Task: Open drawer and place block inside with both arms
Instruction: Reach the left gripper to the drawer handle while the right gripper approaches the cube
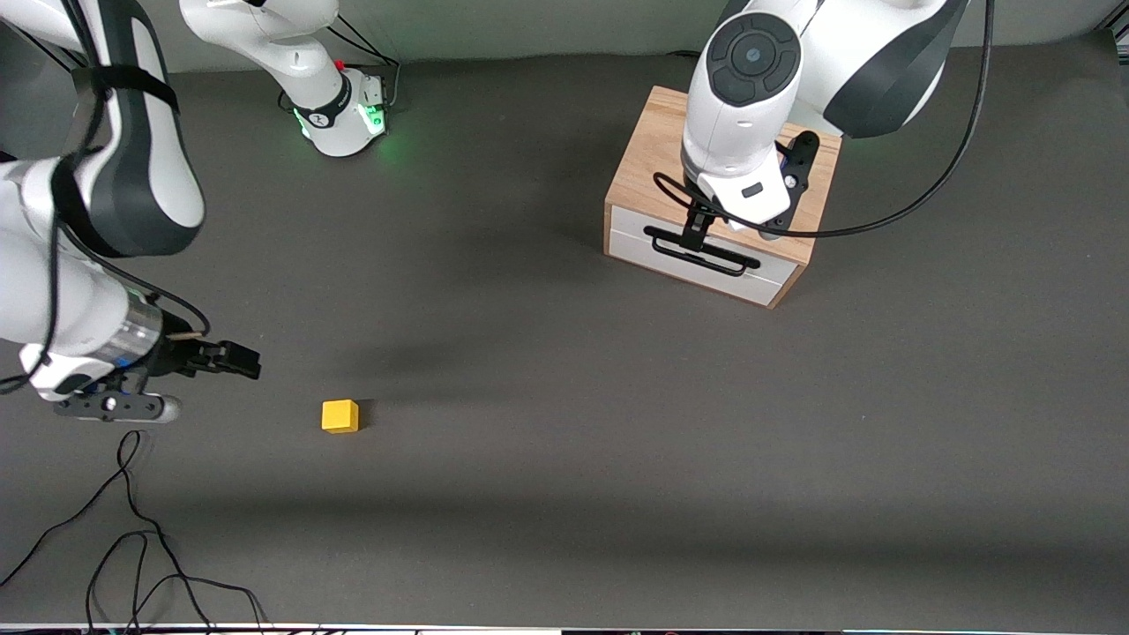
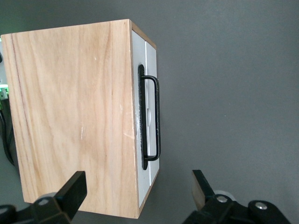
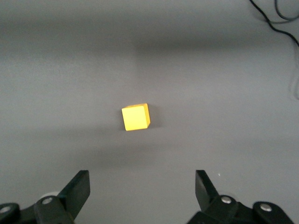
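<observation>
The light oak box stands toward the left arm's end of the table. Its drawer is closed, with the white front and black bar handle facing the front camera. My left gripper hangs open above the box's front edge. In the left wrist view its open fingers straddle that edge, with the handle between and below them. The yellow block lies on the bare table toward the right arm's end. My right gripper hovers open beside it. The right wrist view shows the block ahead of the open fingertips.
The table is a dark grey mat. Loose black cables lie near the front edge at the right arm's end. A black cable loops from the left arm beside the box. The right arm's green-lit base stands at the table's back.
</observation>
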### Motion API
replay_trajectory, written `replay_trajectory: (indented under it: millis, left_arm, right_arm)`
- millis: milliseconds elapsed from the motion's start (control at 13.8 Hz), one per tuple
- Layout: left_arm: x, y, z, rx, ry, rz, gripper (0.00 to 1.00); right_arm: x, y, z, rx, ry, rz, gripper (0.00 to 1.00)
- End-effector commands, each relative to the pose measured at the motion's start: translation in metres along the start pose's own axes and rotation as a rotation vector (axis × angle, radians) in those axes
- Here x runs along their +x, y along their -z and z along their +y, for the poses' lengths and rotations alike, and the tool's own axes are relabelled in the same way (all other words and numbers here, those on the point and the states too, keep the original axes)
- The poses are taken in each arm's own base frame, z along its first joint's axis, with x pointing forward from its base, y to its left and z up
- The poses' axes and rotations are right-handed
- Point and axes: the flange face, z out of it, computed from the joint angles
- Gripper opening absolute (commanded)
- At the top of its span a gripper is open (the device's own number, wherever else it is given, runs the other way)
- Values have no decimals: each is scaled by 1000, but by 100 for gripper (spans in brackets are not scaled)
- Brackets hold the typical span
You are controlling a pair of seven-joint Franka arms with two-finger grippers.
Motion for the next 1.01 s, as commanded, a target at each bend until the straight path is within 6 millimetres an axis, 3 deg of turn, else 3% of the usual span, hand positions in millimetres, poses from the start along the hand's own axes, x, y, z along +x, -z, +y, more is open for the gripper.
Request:
replay_trajectory:
  millis: [0,145,362,579,941]
  left_arm:
    - [4,-20,20,34,41,-11,100]
    - [24,-53,40,67,73,-20,100]
    - [31,-108,63,109,93,-26,100]
    - [31,-148,80,136,103,-24,100]
    - [27,-192,77,139,120,-14,100]
  right_arm:
    - [11,-15,-9,7,12,17,100]
    - [16,-28,-10,4,14,22,100]
    - [20,-46,-11,1,9,11,100]
    - [24,-73,-16,-3,14,1,100]
    - [27,-109,-32,-9,37,-6,100]
